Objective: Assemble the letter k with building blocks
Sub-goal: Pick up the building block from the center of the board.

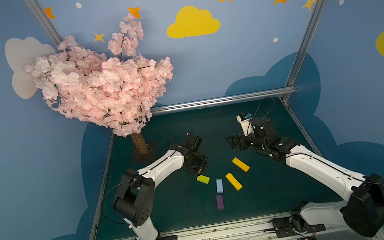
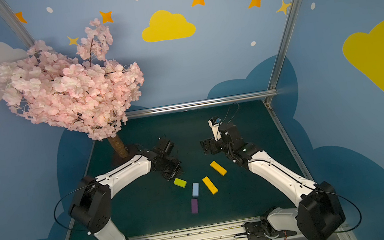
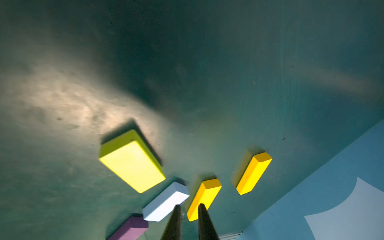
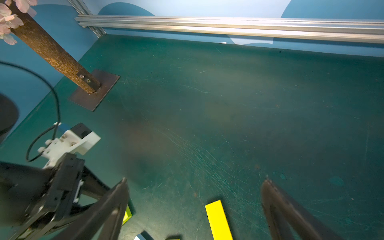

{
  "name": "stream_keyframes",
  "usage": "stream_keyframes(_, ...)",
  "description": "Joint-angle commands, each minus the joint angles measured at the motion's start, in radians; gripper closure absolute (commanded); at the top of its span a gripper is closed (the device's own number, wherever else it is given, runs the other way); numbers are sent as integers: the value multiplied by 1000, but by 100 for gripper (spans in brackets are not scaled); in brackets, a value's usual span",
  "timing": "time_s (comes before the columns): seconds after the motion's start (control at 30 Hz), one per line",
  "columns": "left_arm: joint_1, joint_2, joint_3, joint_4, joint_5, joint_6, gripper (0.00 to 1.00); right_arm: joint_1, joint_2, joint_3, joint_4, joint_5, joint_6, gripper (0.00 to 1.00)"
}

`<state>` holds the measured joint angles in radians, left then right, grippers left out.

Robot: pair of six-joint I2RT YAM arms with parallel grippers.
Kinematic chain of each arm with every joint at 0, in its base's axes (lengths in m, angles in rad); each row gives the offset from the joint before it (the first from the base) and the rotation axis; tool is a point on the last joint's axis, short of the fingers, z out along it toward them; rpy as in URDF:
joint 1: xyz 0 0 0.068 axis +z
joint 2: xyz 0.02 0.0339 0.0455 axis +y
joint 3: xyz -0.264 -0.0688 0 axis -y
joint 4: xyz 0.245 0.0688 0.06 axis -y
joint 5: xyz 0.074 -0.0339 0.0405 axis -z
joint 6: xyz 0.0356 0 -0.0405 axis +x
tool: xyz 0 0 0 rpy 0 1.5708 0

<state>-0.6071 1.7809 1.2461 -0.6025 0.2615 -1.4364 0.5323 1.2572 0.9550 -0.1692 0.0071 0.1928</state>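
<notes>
Five building blocks lie flat on the green table in both top views: a lime-green block (image 1: 203,179), a light blue block (image 1: 219,185) and a purple block (image 1: 220,201) in a loose bent line, with two orange-yellow blocks (image 1: 233,181) (image 1: 240,164) to their right. The letter k is not formed. My left gripper (image 1: 197,170) hovers just behind the lime-green block. In the left wrist view this gripper (image 3: 189,205) is slightly open with nothing in it, above the light blue block (image 3: 166,202) and an orange-yellow block (image 3: 204,198). My right gripper (image 1: 231,143) (image 4: 195,179) stands wide open and empty behind the far orange-yellow block (image 4: 218,220).
A pink blossom tree (image 1: 102,87) stands at the back left, its trunk on a dark base plate (image 4: 93,93). An aluminium rail (image 1: 221,100) runs along the table's back edge. Blue walls close in both sides.
</notes>
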Motion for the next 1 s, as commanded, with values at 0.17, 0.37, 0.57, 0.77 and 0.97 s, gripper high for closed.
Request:
stream_keyframes(0.17, -40, 103, 28, -167, 141, -126, 71, 11, -47, -39, 19, 21, -15, 1)
stream_keyframes(0.37, -55, -24, -9, -175, -21, -177, 53, 14, -39, -44, 22, 11, -21, 1)
stream_keyframes(0.57, -45, -28, -41, -208, -66, -204, 52, 20, -50, -42, 28, 10, -22, 1)
stream_keyframes(0.77, -32, -28, -71, -200, -90, -239, 50, 21, -61, -44, 22, 22, -31, 1)
stream_keyframes(0.97, 4, -7, -92, -148, -76, -239, 50, 28, -64, -52, 31, 22, -27, 1)
